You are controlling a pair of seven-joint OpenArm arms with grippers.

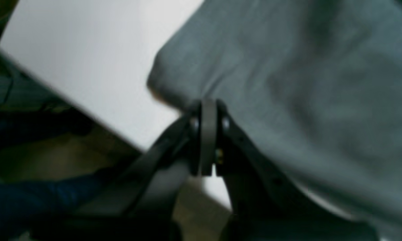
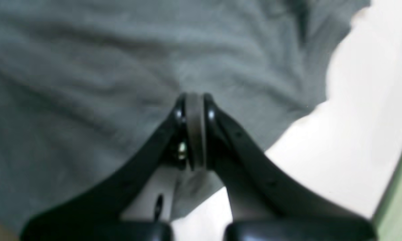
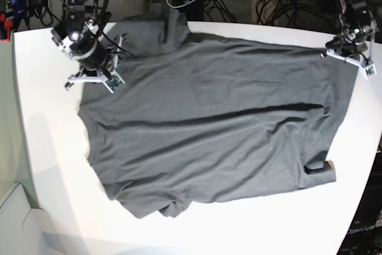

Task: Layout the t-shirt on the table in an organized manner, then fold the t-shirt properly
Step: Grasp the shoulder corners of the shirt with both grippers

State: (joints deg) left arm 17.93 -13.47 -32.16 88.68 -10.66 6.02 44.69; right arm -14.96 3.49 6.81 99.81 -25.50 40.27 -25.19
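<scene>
While lying spread across the middle of the table [image 3: 48,165], the t-shirt [image 3: 215,129]: covering most of the white top, rumpled along several long creases.

- Far edge of cloth: reaching nearly to the table's rear rim, one sleeve bunching up toward the cables beyond.
- Near hem: curling under at the lower left and again at the lower right corner; a broad strip of bare white running between it and the front rim.
- Left of base view: wide open white margin, running down to the curved corner.
- Right of base view: cloth ending close to the table rim, leaving little room.
- Right gripper [image 2: 194,100]: jaws pressed together, hovering empty over the shirt's upper corner near the sleeve, at the left of the base view [image 3: 95,76].
- Left gripper [image 1: 208,103]: jaws likewise shut, hovering empty over the cloth's edge just beside bare table, at the far right corner of the base view [image 3: 349,58].
- Containers: seeing none.
</scene>
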